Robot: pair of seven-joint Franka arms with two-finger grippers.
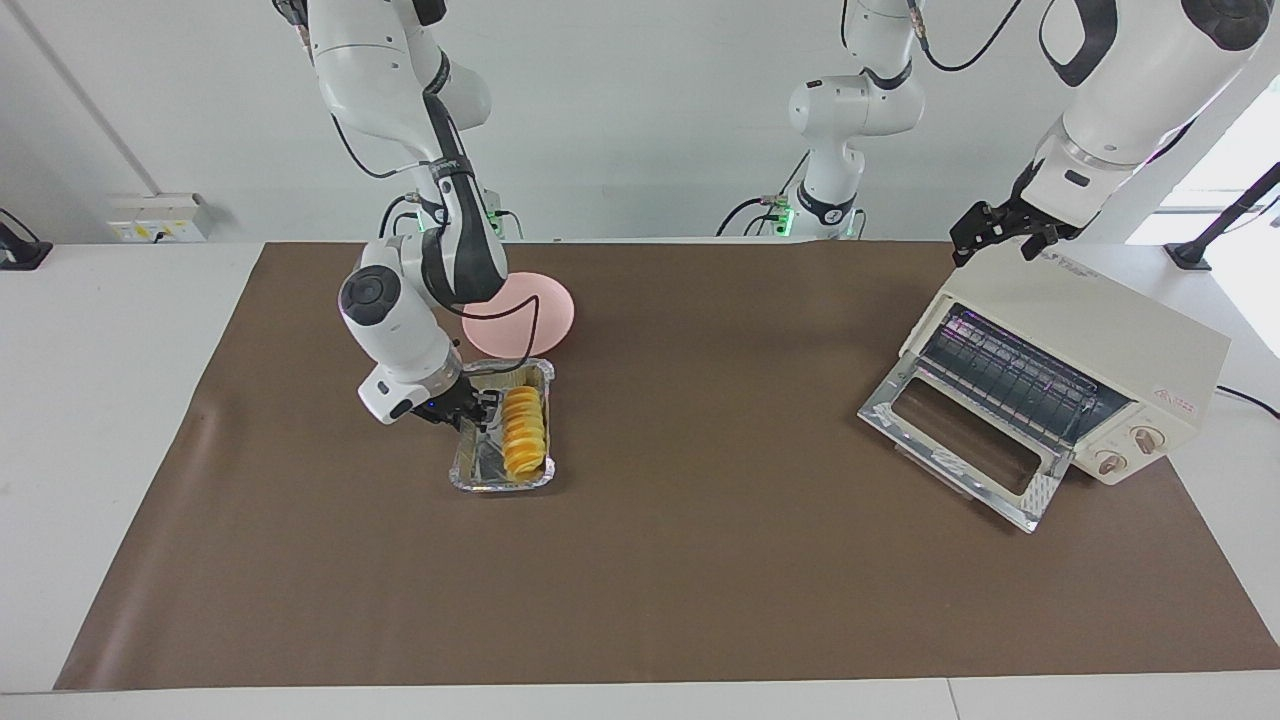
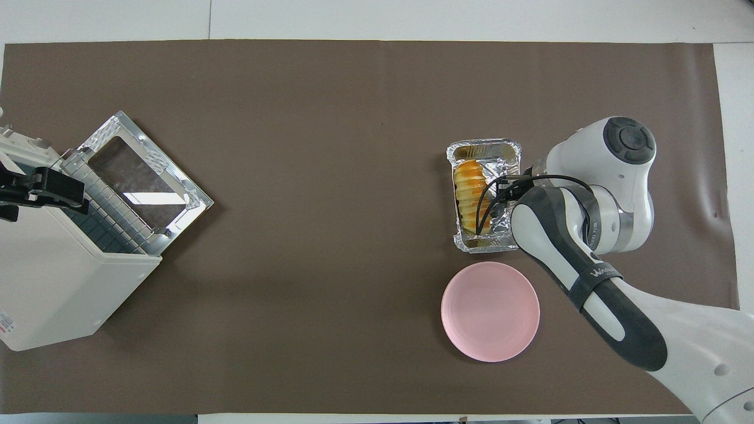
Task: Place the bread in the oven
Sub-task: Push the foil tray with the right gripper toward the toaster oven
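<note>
The bread [image 1: 525, 432] [image 2: 469, 197], a ridged golden loaf, lies in a silver foil tray [image 1: 478, 478] [image 2: 500, 154], along the tray's side toward the left arm's end. My right gripper [image 1: 478, 408] [image 2: 505, 187] is low at the tray's other long wall, beside the bread. The cream oven [image 1: 1100, 320] [image 2: 59, 294] stands at the left arm's end of the table. Its glass door [image 1: 960, 440] [image 2: 141, 171] is folded down and the wire rack shows. My left gripper [image 1: 990, 235] [image 2: 53, 191] hangs open at the oven's top edge and waits.
A round pink plate [image 1: 530, 320] [image 2: 490, 311] lies just nearer to the robots than the foil tray. A brown mat [image 1: 700, 560] covers the table. A third robot arm [image 1: 845, 120] stands past the table's robot end.
</note>
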